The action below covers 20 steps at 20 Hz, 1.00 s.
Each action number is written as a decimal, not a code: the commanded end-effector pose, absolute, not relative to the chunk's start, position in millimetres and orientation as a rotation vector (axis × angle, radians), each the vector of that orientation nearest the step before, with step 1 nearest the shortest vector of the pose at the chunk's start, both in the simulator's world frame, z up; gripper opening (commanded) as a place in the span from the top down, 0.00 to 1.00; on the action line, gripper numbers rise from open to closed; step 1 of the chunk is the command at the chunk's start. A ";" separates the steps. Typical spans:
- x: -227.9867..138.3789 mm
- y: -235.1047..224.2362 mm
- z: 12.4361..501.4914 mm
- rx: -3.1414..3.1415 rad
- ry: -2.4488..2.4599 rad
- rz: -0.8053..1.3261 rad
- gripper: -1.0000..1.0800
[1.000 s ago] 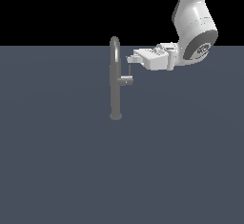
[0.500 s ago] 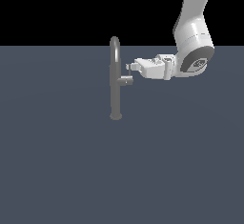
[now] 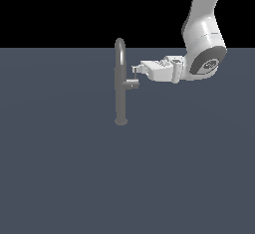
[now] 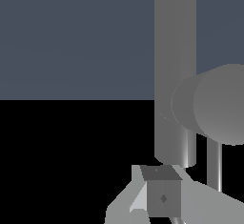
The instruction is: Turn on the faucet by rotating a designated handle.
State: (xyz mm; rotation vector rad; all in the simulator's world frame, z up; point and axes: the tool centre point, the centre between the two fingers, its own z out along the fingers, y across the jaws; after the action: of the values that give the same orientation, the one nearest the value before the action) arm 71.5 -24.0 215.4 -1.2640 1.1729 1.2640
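The faucet [image 3: 120, 86] is a tall slim grey column with an arched spout, standing on the dark floor. The handle [image 3: 131, 83] is a short stub on the column's side toward the exterior view's right, with a thin rod rising from it. My gripper [image 3: 136, 70] reaches in from the exterior view's right, and its tips are at the top of the rod. The fingers look closed together with nothing between them. In the wrist view the column [image 4: 174, 51], the stub's round end [image 4: 224, 104] and the rod [image 4: 214, 166] are close beyond my fingertips [image 4: 162, 197].
The white arm [image 3: 201, 49] comes down from the upper part of the exterior view's right. The flat dark grey floor [image 3: 124, 178] spreads around the faucet base.
My gripper has come down and a little toward the faucet, from above the handle to level with the rod's top. The wrist has dropped lower. The faucet column has not moved.
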 end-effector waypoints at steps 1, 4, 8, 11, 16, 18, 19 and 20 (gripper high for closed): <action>66.0 -24.5 218.7 -1.264 1.173 1.264 1.00; 59.0 -24.9 222.6 -1.264 1.173 1.264 1.00; 56.1 -25.3 222.0 -1.264 1.173 1.264 1.00; 48.1 -25.8 222.9 -1.264 1.173 1.264 1.00; 34.1 -26.8 224.4 -1.264 1.173 1.264 1.00; 31.2 -27.0 224.7 -1.264 1.173 1.264 1.00; 38.8 -26.4 229.1 -1.270 1.168 1.246 1.00; 35.5 -26.6 227.5 -1.269 1.169 1.248 1.00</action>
State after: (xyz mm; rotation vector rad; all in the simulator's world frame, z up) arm 38.5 -26.3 229.5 -1.2712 1.1674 1.2440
